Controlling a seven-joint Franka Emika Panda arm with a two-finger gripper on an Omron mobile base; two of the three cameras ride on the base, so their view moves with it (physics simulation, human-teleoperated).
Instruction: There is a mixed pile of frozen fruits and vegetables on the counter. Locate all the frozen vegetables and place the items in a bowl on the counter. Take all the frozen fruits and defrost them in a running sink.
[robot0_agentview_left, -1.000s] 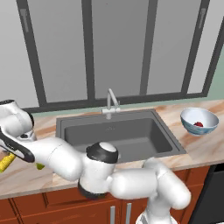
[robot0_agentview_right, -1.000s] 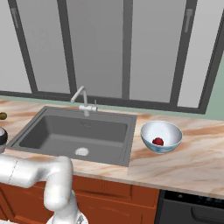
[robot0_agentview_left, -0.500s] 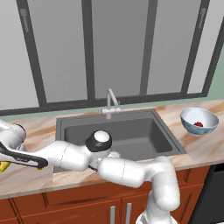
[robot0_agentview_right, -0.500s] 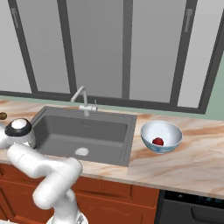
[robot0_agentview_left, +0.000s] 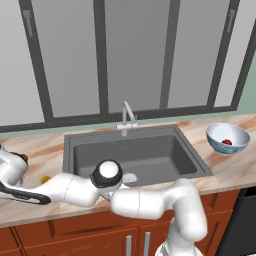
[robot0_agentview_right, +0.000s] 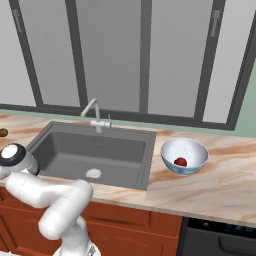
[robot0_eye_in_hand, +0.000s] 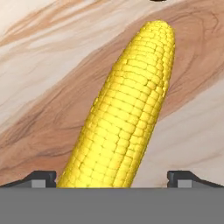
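— Gripper (robot0_eye_in_hand: 112, 177) first: how did you have it?

— Spread as wide as it goes, holding nothing. My two dark finger tips (robot0_eye_in_hand: 41, 177) stood on either side of the long yellow corn cob (robot0_eye_in_hand: 124, 109), which lay flat on the beige-and-pinkish marbled stone table (robot0_eye_in_hand: 48, 65), slanting up the hand view. I judged the straddle was there so that a plain close would take the cob across its narrow width.

— And the other things?

— From the left base view, my arm reached low over the table's left end, and a small yellow-green patch (robot0_agentview_left: 45, 179) sat just beside it; I could not say which item that was. From the right base view, the small red ball (robot0_agentview_right: 180, 162) already sat in the wide pale blue-white bowl (robot0_agentview_right: 184, 156), which stood on the table right of the dark grey rectangular sink (robot0_agentview_right: 92, 152).

— So the cob was the last vegetable?

— That was my reading. The bowl lay well apart, beyond the sink, so a firm hold looked necessary for the carry.
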